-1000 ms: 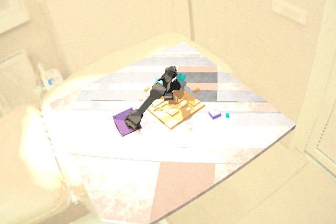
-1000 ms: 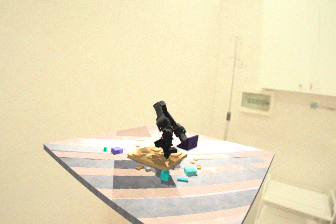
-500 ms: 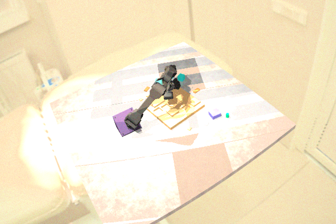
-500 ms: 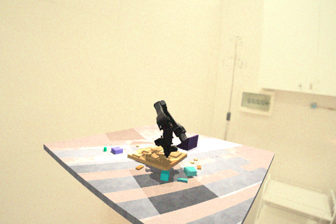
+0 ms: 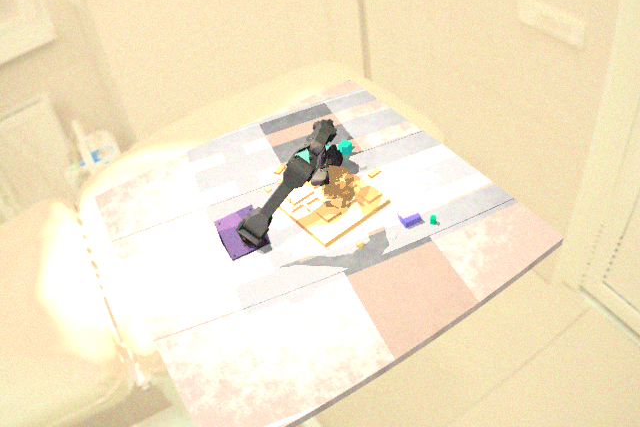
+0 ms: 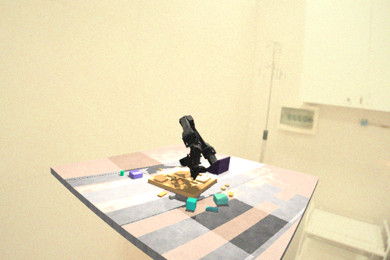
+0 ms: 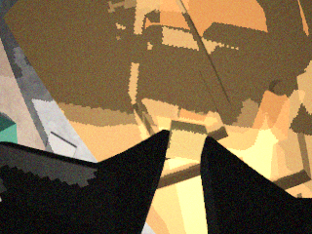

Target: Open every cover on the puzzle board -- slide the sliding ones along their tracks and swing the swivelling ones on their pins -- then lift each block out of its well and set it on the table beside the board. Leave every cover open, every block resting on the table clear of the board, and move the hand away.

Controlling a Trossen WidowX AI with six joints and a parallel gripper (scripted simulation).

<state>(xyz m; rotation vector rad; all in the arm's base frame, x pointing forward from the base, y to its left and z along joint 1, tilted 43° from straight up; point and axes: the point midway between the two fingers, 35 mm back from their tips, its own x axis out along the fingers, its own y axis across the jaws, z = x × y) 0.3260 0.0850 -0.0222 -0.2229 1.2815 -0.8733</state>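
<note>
The tan puzzle board (image 5: 326, 237) (image 6: 166, 187) (image 7: 78, 88) lies on the table, with several raised tan covers, among them one cover (image 5: 369, 194) at its right side. My gripper (image 6: 194, 178) (image 7: 185, 139) is low over the board, shut on a small tan knob-like piece (image 7: 187, 142) between its fingertips. Whether this piece is a cover's handle or a block, I cannot tell. Patchy shadow and same-coloured parts hide the wells and how far each cover is open. Loose tan pieces (image 5: 279, 169) (image 6: 162, 194) lie on the table around the board.
A teal cube (image 5: 345, 147) (image 6: 191, 204), a larger teal block (image 6: 220, 199) and a flat teal piece (image 6: 211, 209) lie beyond the board. A purple block (image 5: 409, 219) (image 6: 135, 174) and a small green piece (image 5: 433, 219) (image 6: 122, 173) lie off its other side.
</note>
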